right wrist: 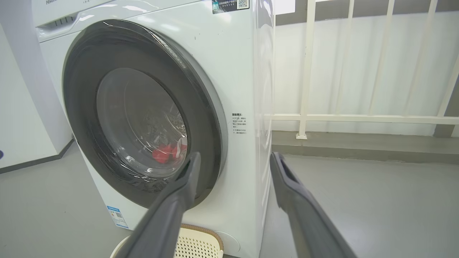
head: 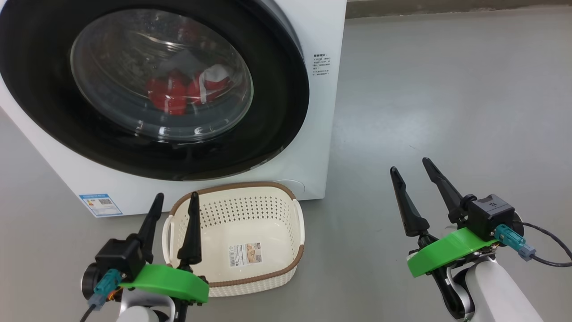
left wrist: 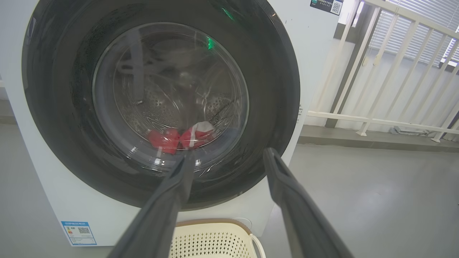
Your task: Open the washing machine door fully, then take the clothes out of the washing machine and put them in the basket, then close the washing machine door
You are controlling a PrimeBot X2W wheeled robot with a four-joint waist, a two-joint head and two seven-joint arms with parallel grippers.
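- Our left gripper (head: 177, 195) has its two dark fingers spread wide with nothing between them. It hangs low at the near left, fingers pointing towards the washing machine.
- Our right gripper (head: 409, 164) is just as wide and holds nothing. It hangs over bare floor (head: 447, 98) on the right, well apart from the machine and the basket.
- Just beyond the left gripper we see the basket (head: 241, 210) standing upright on the floor, its bottom bare save for a paper label (head: 246, 254). In the head view the left gripper's inner finger crosses the basket's left part.
- The basket's far rim lies close to the foot of the washing machine (head: 324, 134), below the door and towards the right half of the machine's front.
- The washing machine door (head: 279, 89) is closed flat against the front, and its glossy black rim covers most of the white face.
- Through the glass bowl we see the clothes (head: 174, 94), red with a little white, heaped at the bottom of the drum (left wrist: 157, 107).
- A small blue sticker (head: 100, 204) sits at the lower left corner of the machine's front.
- In the wrist views we see a white railing (right wrist: 304, 71) beyond the machine's right side, along the far edge of the floor.
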